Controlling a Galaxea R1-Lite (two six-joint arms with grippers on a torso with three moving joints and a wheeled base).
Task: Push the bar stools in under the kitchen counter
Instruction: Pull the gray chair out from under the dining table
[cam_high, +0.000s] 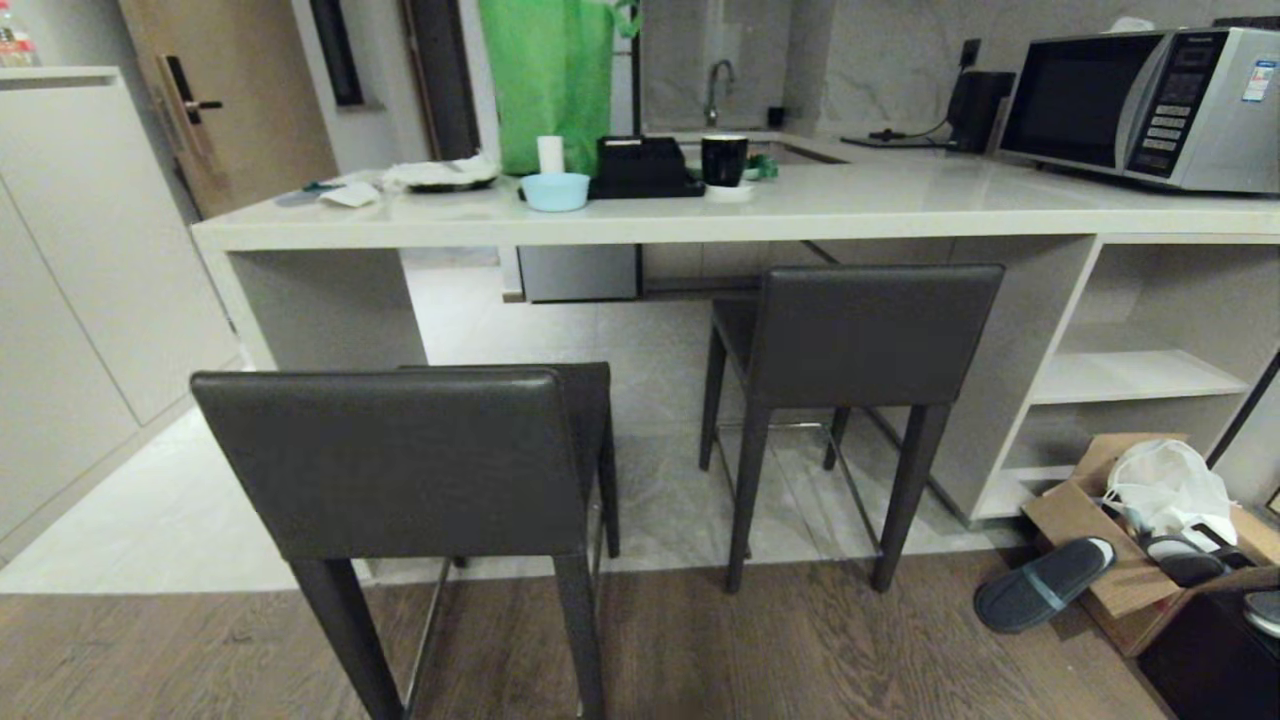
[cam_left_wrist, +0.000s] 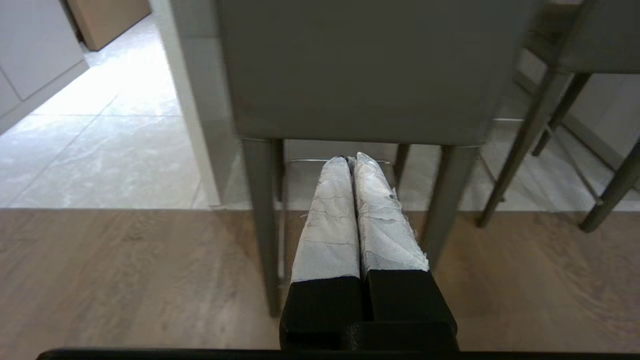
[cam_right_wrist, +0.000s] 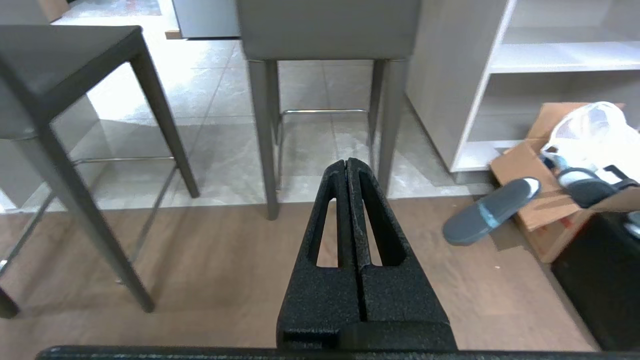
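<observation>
Stools look rigid and fairly heavy, likely to scrape or tip on slim legs, so pushing flat against the padded backrest seems safest. Both are dark grey with metal footrests: the left stool (cam_high: 400, 460) stands well out from the tabletop (cam_high: 700, 215), the right stool (cam_high: 860, 340) just beside its edge. Left pincer (cam_left_wrist: 352, 160) and right pincer (cam_right_wrist: 346, 162) are pressed together, empty.
</observation>
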